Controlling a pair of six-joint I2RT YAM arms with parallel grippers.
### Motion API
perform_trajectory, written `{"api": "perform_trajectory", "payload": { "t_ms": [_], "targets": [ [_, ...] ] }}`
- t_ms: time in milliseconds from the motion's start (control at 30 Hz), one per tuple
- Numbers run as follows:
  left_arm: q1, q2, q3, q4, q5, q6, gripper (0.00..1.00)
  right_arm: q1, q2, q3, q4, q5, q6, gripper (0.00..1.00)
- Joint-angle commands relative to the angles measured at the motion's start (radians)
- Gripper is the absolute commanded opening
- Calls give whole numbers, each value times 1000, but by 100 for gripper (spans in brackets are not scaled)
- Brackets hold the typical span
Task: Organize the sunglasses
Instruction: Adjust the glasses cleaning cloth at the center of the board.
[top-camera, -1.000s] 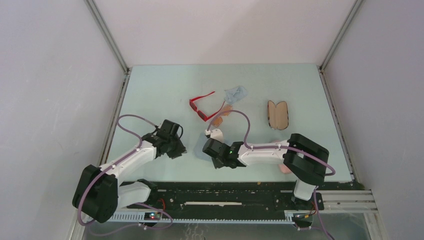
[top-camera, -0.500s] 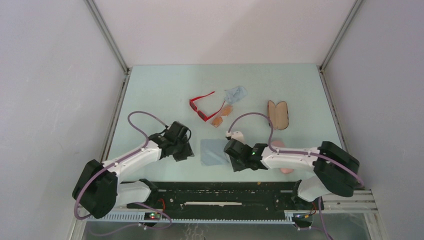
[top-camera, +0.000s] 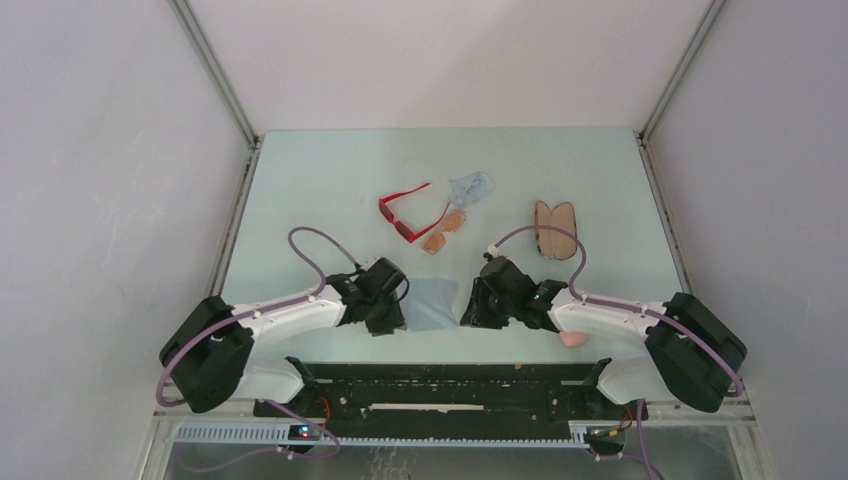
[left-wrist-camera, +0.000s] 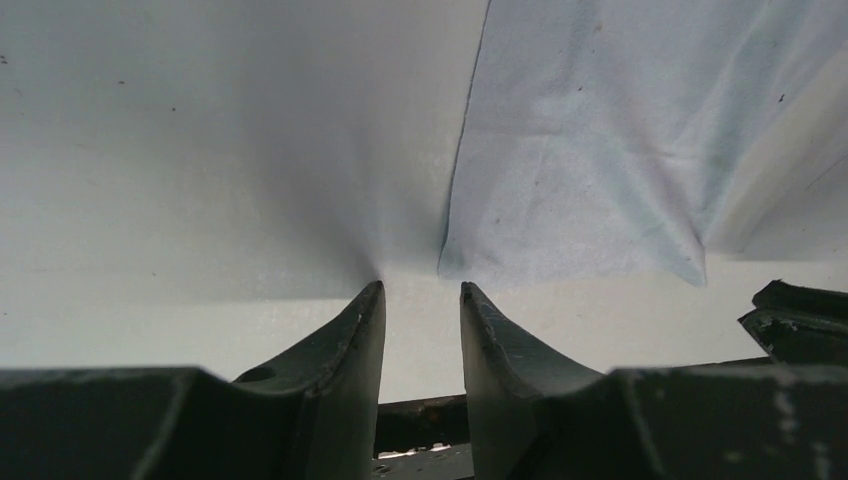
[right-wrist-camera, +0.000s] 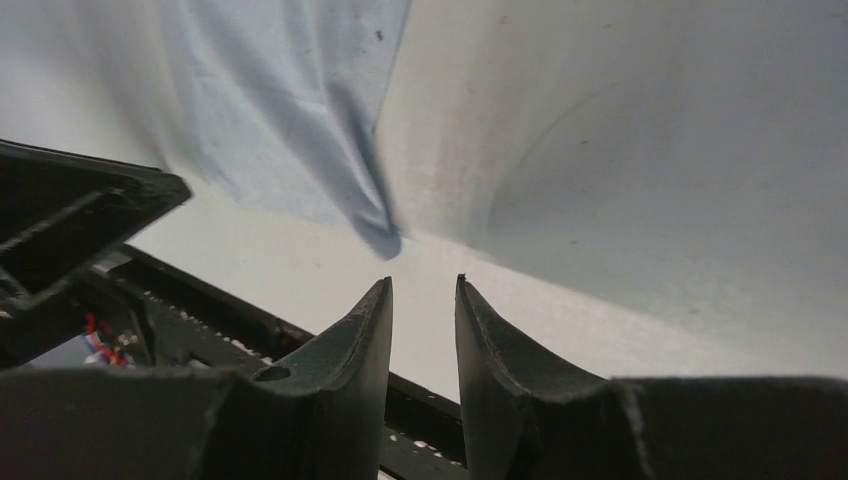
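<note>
Both jaws stand narrowly apart, gripping nothing: left gripper (left-wrist-camera: 422, 290) and right gripper (right-wrist-camera: 423, 283) flank a flat pale blue cloth (top-camera: 432, 303) at lower centre. Red plastic-framed sunglasses (top-camera: 400, 212) and slim orange-lensed sunglasses (top-camera: 445, 232) lie side by side above it, mid-frame.

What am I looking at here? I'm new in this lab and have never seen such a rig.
Two robot arms are bolted at the near edge of a table. The wide picture looks down from above; the other two come from wrist cameras, so the dark prongs are each arm's own fingers. The left gripper and right gripper sit either side of a flat pale blue cloth, both slightly open, holding nothing. Farther back lie red sunglasses, an orange-lensed pair, a crumpled blue cloth and an open case.
</note>
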Motion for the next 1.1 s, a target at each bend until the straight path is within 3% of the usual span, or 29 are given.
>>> {"api": "perform_trajectory", "payload": {
  "t_ms": [0,267,533,933,967,1067],
  "targets": [
    [-21,9,26,37,-54,-92,37,-5,8,2,76,-45,46,37],
    [-27,79,42,62,-44,-112,29,-9,-10,2,52,-19,55,37],
    [-29,95,48,39,-74,-131,0,-30,-21,-55,120,-21,153,39],
    [-29,2,19,-17,-89,-126,0,-31,30,-90,215,-116,242,40],
    [-29,2,19,-16,-87,-123,3,-29,39,-92,222,-119,247,40],
    [-29,-6,16,-18,-82,-121,27,-21,55,-94,236,-129,262,40]
  ]
}}
